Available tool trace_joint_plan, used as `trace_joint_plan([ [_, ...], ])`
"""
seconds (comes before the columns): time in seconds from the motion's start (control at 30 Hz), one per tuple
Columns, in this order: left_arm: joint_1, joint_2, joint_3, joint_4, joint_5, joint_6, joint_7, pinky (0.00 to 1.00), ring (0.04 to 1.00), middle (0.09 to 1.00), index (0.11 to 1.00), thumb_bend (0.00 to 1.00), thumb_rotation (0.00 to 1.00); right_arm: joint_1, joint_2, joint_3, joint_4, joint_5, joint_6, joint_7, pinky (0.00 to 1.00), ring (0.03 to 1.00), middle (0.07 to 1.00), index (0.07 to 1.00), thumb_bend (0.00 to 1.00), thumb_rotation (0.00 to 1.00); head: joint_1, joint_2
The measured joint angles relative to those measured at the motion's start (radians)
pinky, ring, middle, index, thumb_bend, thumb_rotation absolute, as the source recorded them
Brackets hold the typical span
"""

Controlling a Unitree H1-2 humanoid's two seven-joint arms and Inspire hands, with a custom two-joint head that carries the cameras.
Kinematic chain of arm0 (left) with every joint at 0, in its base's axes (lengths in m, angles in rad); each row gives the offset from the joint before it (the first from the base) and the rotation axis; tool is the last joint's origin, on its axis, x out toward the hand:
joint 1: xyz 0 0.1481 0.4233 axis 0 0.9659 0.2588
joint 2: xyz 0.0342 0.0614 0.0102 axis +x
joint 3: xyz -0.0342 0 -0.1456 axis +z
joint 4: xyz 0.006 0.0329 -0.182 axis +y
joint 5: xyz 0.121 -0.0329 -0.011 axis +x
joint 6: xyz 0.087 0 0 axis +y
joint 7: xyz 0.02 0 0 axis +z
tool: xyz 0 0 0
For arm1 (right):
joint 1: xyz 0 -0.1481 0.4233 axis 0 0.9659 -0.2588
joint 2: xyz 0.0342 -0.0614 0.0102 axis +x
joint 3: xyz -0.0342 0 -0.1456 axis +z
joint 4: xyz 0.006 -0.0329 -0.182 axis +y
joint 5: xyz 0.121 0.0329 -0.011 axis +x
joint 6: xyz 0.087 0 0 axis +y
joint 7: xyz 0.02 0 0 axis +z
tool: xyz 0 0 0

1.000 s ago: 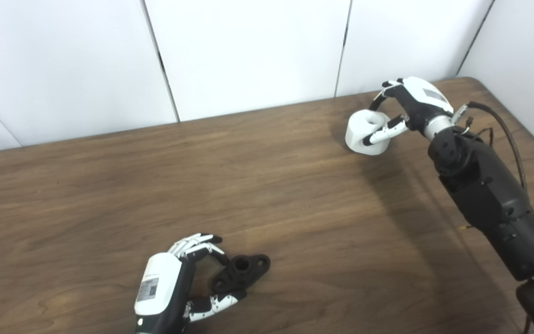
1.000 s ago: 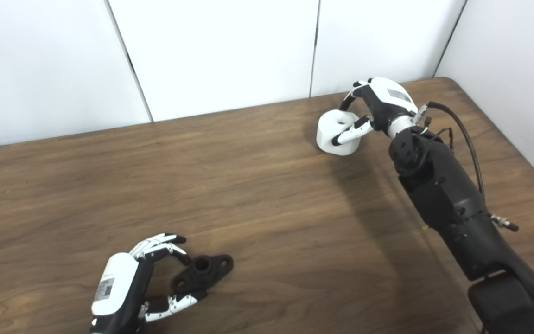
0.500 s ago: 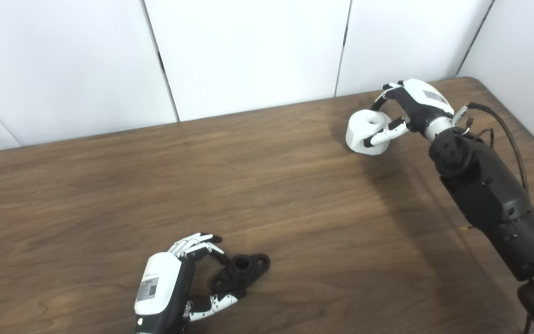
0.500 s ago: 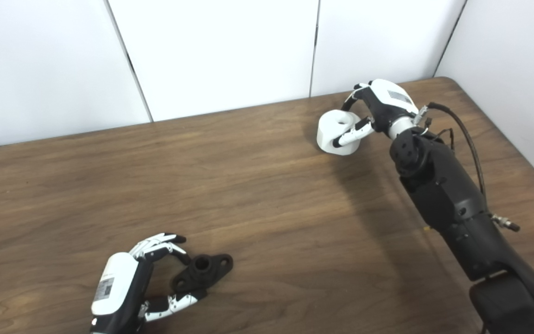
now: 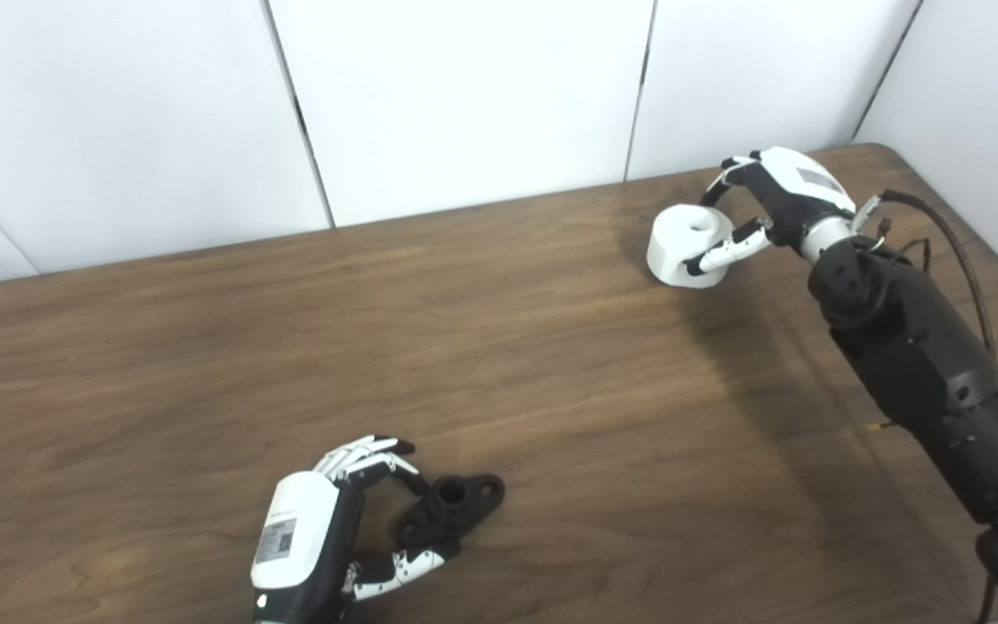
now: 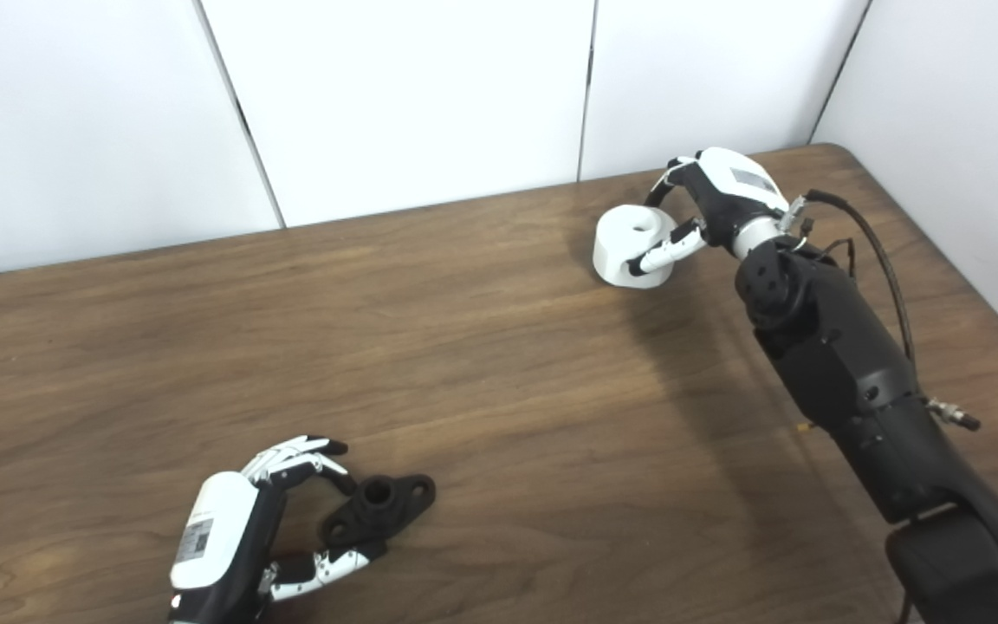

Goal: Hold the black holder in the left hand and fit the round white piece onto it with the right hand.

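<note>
I look down on a dark brown wooden table (image 5: 499, 347) set against white wall panels (image 5: 464, 95). My two hands are well apart, at opposite corners of the scene.

Near the bottom left, my left hand (image 5: 339, 520) rests low at the table with its fingers (image 5: 369, 455) curled over one end of the black holder (image 5: 451, 503) and its thumb (image 5: 399, 568) reaching under the near side. The holder lies flat on the wood, a small flanged part with a round hole in its raised middle. The fingers touch it, but I cannot tell how firm the grasp is.

At the far right, near the back edge, my right hand (image 6: 711, 212) is closed around the round white piece (image 6: 633, 247), a thick disc with a small hole in its top. Fingers hook over its far rim and the thumb (image 6: 664, 256) presses its near side. The piece sits on or just above the table; I cannot tell which. My black forearm (image 6: 845, 381) runs back toward the lower right corner
</note>
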Motion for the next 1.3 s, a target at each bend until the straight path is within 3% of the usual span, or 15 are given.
trace_joint_plan([
  [0.13, 0.0, 0.0, 0.0, -0.001, 0.0, 0.0, -0.001, 0.79, 0.813, 0.752, 0.488, 0.51, 0.04, 0.0, 0.0, -0.006, -0.001, 0.0, -0.001, -0.01, 0.94, 1.0, 0.884, 0.487, 0.53, 0.14, 0.002, 0.008],
  [0.77, -0.001, -0.014, 0.0, -0.007, 0.01, 0.013, -0.01, 0.78, 0.808, 0.75, 0.487, 0.51, 0.04, 0.01, 0.0, -0.006, -0.003, 0.0, -0.03, -0.03, 0.92, 0.98, 0.858, 0.484, 0.52, 0.14, 0.035, 0.014],
  [1.03, -0.01, -0.036, -0.009, 0.006, 0.04, 0.027, 0.0, 0.78, 0.805, 0.754, 0.488, 0.51, 0.04, 0.085, -0.045, 0.017, -0.237, -0.024, -0.035, 0.079, 0.94, 0.997, 0.858, 0.485, 0.52, 0.14, 0.067, 0.014],
  [1.3, -0.029, -0.054, -0.031, 0.023, 0.063, 0.042, 0.005, 0.8, 0.819, 0.762, 0.488, 0.51, 0.04, 0.105, -0.047, 0.017, -0.482, -0.042, 0.037, 0.235, 0.95, 1.0, 0.858, 0.484, 0.52, 0.14, 0.124, 0.028],
])
